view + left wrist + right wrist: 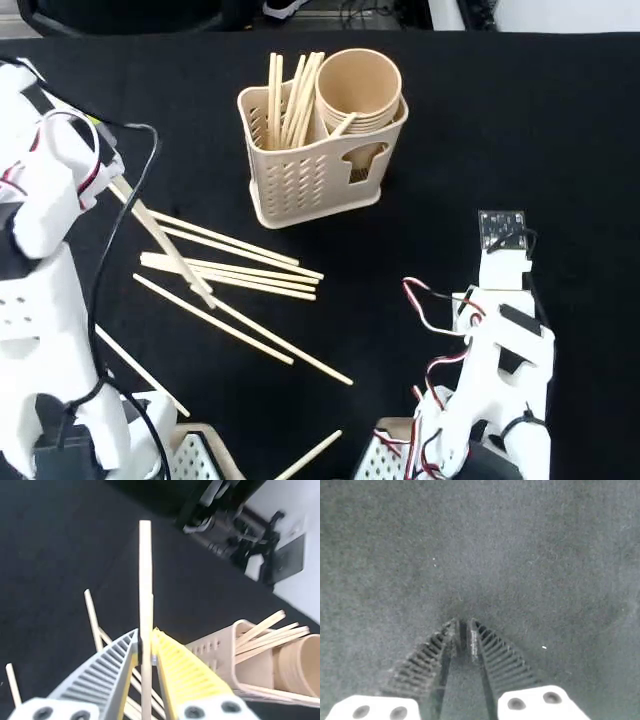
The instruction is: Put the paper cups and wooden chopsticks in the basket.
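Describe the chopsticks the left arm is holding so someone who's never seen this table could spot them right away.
On the black table, look left of the basket to the left gripper at the table's edge. It pinches two chopsticks slanting toward the loose chopsticks. Those lie flat; these two are lifted and cross above them.

Chopsticks [250, 277] are bare wood, cups [358, 85] matt paper, basket [310, 180] smooth plastic.
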`<state>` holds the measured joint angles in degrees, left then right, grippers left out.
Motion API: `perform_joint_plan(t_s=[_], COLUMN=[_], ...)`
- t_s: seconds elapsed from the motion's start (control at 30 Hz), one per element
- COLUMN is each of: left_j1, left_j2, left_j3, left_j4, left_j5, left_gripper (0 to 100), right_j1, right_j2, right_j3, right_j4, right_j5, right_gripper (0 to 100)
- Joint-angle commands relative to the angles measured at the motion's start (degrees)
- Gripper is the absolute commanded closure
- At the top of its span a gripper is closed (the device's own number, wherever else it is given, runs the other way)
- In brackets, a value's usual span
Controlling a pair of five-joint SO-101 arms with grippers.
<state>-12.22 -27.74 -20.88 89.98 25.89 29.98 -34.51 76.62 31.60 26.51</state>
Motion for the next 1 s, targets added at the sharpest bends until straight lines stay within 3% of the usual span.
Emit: perform_joint_plan(t_s=[0.0,0.2,0.37,0.5,0.77,0.97], left_j1=[1.19,9.89,12.97,14.11,16.04,18.95], left_j2=[-0.70,-0.70,0.79,7.56,11.08,11.16], left_j3=[-6.02,-10.42,-9.27,-1.54,-4.00,3.30], left_j4=[-0.88,-10.20,-27.78,-41.93,-45.71,-50.55], left_j5=[0.00,2.02,2.81,-0.53,-2.90,-6.07], left_gripper=[97,97,97,97,97,97], right_j1=[-0.53,-0.53,-0.53,-0.53,-0.53,-0.53], right_j2=[-1.45,-1.45,-1.45,-1.45,-1.45,-1.45], right_j3=[-0.13,-0.13,-0.13,-0.13,-0.13,-0.13], right_j4=[-0.70,-0.70,-0.62,-0.62,-0.62,-0.70], right_j5=[0.35,0.35,0.35,0.35,0.35,0.44], right_gripper=[94.5,94.5,94.5,94.5,94.5,94.5])
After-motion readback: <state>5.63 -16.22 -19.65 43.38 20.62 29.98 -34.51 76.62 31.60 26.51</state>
